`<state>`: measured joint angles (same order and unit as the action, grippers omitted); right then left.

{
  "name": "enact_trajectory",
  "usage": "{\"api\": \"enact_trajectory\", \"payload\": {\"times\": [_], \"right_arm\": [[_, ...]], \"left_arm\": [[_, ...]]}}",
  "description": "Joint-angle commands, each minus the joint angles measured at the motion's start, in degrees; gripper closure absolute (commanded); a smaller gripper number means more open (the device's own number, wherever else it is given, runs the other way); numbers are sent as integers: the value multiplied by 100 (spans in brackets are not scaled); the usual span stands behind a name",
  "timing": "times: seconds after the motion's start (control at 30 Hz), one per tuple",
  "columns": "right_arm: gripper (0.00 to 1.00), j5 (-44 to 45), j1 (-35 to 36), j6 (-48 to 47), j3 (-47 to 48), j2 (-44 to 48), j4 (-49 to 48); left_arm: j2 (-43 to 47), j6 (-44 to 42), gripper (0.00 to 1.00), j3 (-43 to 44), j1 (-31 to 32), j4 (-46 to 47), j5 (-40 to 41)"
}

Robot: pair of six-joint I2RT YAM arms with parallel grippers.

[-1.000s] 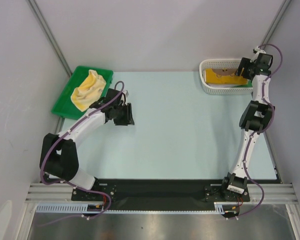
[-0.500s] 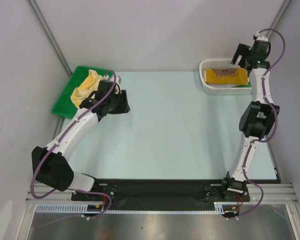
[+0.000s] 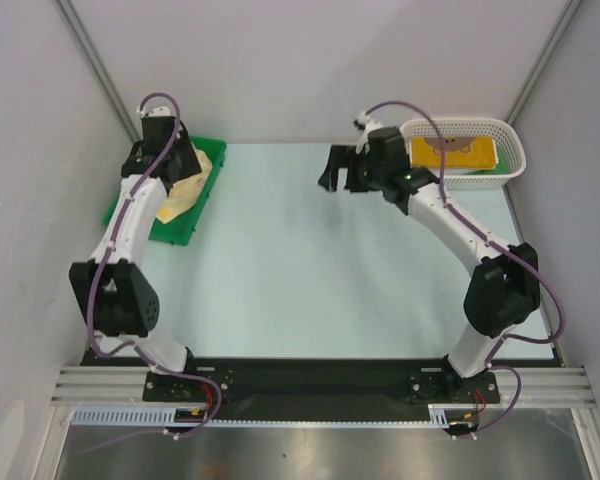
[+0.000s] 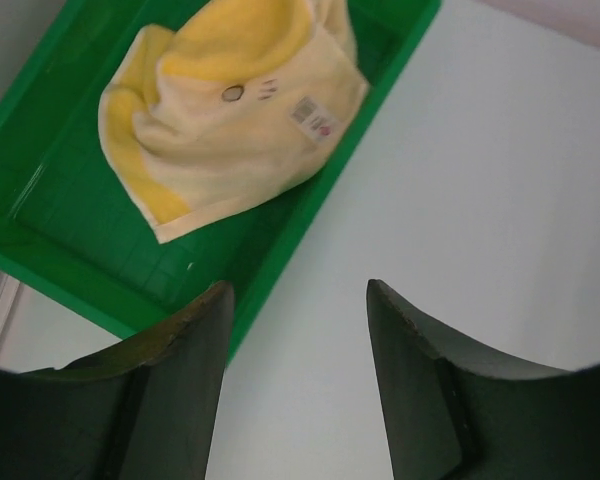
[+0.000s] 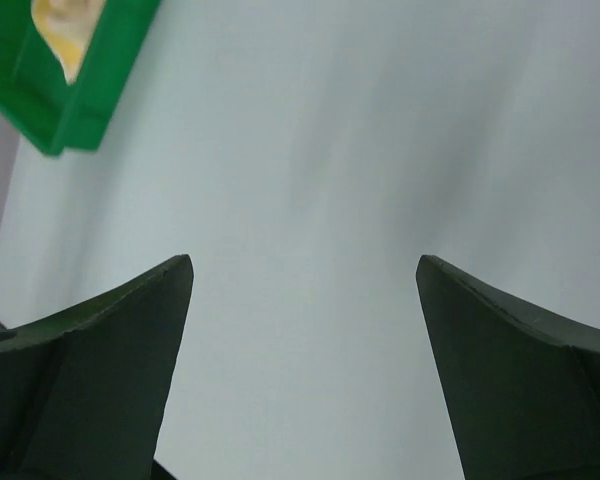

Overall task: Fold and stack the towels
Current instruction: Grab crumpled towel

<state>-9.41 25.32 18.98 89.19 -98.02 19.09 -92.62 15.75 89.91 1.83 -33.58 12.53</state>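
Pale bench holds a green tray. One yellow towel lies bunched in the tray, not folded yet. Left jaws hang spread above the tray's edge; right jaws, spread too, hover empty well right of the tray. Folding and stacking it look hardly begun.

A pale blue-green bench fills the middle, evenly lit, with only soft shadows. Plain grey-white walls close in behind it and on both sides. Thin metal struts rise from its far corners. Along its near edge run a black strip and an aluminium rail, then what looks like a brushed steel sheet.
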Motion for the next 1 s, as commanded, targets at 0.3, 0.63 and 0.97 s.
{"api": "enact_trajectory", "payload": {"times": [0.3,0.63,0.97], "right_arm": [[0,-861,219,141,-1967,749,-661],[0,-940,184,61,-1879,424,-653],[0,-826,377,-166,-2009,1108,-345]], "left_arm": [[-3326,-713,34,2317,-938,-426,11],[-5196,-784,50,4351,-1132,-1089,145],[-2406,-573,100,3586,-510,-658,-1110]]}}
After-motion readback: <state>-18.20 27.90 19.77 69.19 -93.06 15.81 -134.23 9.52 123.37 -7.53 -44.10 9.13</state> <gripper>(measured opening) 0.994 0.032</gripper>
